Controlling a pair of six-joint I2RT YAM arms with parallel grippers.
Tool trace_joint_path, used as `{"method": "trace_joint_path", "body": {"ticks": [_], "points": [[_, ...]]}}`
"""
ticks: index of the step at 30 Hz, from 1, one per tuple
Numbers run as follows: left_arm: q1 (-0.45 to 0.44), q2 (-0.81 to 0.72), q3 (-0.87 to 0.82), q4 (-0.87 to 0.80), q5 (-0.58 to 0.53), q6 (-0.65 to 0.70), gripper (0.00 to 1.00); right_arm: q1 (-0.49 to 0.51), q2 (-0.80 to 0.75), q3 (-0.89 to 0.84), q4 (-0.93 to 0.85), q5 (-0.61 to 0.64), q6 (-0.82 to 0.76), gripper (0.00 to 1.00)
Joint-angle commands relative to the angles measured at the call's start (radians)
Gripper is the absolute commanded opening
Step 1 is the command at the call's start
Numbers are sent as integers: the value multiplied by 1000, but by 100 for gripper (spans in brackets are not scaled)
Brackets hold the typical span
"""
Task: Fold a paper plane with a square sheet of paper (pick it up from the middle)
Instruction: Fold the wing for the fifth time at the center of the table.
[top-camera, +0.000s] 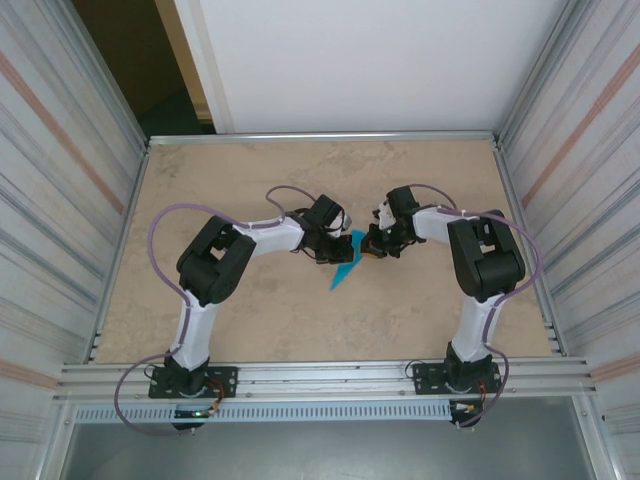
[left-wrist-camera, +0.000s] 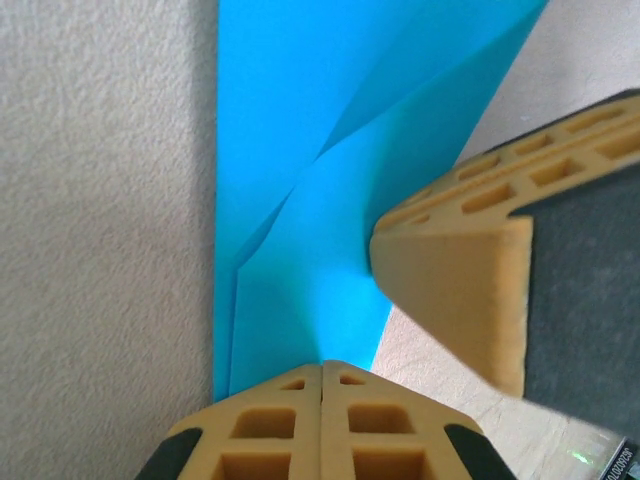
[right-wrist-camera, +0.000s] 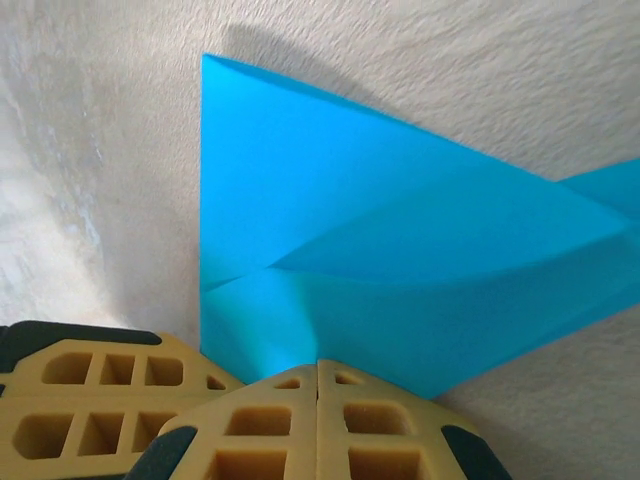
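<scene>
Top external view: we see the pale table with the left arm and the right arm bent inward so that their wrists meet near its middle. We judge this lets each pincer take one side of the same small thing. Between them lies the paper plane, resting on the table with its point towards the near edge. In the left wrist view the left gripper has its jaws pressed together on the paper's edge. In the right wrist view the right gripper is likewise clamped on it, just beside the other. We take the double pinch to be pressing a fold flat. The paper is plain teal-blue, layered, with sharp diagonal creases and one flap lifting slightly
</scene>
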Motion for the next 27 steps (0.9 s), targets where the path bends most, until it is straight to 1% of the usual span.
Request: {"method": "trace_joint_path", "body": {"ticks": [1,9,11,13,17,20,23,27], "points": [[27,41,-67,-179,-97,2,0,-77,55,32,7,66,-26,6],[39,39,-85,-181,-82,20,0,-189,148,165,-9,92,16,7],[38,40,-75,-181,-76,21,0,-196,128,173,-10,99,16,7],[39,41,-63,-181,-70,24,0,-193,73,163,-7,90,14,7],[38,41,-41,-181,-61,27,0,-157,-51,99,13,73,15,7],[38,37,-26,-176,-53,27,0,-96,-129,28,39,75,27,7],[38,36,-16,-173,-47,27,0,-26,-141,-12,63,69,53,7],[38,36,-10,-168,-38,27,0,36,-91,-11,102,47,78,6]]}}
